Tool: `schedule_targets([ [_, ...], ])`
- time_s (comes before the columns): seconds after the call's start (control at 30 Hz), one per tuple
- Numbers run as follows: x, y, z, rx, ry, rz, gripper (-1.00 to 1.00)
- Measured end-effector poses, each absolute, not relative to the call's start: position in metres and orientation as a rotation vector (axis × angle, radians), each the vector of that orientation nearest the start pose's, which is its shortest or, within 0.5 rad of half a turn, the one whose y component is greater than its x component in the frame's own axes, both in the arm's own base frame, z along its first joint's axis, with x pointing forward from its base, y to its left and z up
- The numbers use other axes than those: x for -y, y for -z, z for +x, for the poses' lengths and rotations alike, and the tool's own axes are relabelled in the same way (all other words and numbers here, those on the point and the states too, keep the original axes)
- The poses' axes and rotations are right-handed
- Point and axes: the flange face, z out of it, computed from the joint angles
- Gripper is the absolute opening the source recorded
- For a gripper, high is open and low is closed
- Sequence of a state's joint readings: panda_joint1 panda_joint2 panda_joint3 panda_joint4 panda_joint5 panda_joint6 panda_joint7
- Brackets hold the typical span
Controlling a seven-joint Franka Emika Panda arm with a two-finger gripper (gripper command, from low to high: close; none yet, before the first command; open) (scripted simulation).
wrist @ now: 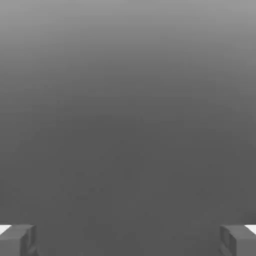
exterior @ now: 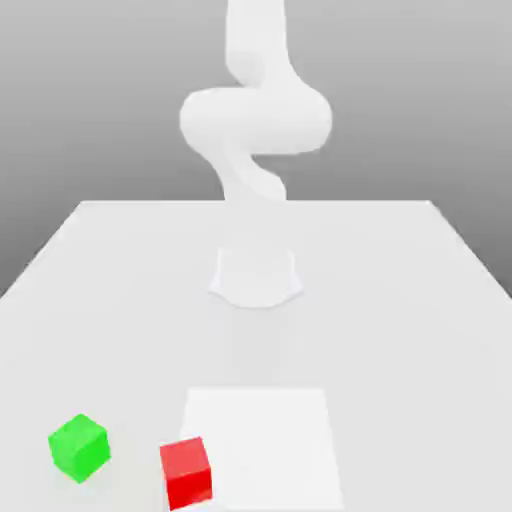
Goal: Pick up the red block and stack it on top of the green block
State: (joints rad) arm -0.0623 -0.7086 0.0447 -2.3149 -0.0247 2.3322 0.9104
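The red block [exterior: 186, 472] rests on the white table near its front edge, at the left corner of a pale square patch [exterior: 262, 445]. The green block [exterior: 79, 447] stands on the table a short way off, toward the exterior view's left, and the two cubes do not touch. In the hand view my gripper [wrist: 128, 241] is open, its two grey fingertips [wrist: 18, 240] set far apart with nothing between them, and only plain grey background lies beyond. The white arm [exterior: 255, 120] rises from its base at the table's middle, well behind both blocks.
The arm's round base [exterior: 256, 276] sits at the middle of the white table [exterior: 400, 300]. The table's edges run at the far back and along both sides. Open surface lies between the base and the blocks.
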Motion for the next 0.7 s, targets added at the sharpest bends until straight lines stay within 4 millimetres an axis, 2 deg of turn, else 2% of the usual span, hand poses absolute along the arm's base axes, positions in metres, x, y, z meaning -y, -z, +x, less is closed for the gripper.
schedule_targets([
  [0.17, 0.015, -0.587, 0.440, -1.550, 0.816, -2.396, 0.00],
  [0.33, 0.037, -0.495, 0.477, -1.866, 0.655, -2.302, 0.00],
  [0.5, 0.060, -0.400, 0.494, -2.155, 0.473, -2.157, 0.00],
  [0.7, 0.082, -0.291, 0.489, -2.466, 0.229, -1.906, 0.00],
])
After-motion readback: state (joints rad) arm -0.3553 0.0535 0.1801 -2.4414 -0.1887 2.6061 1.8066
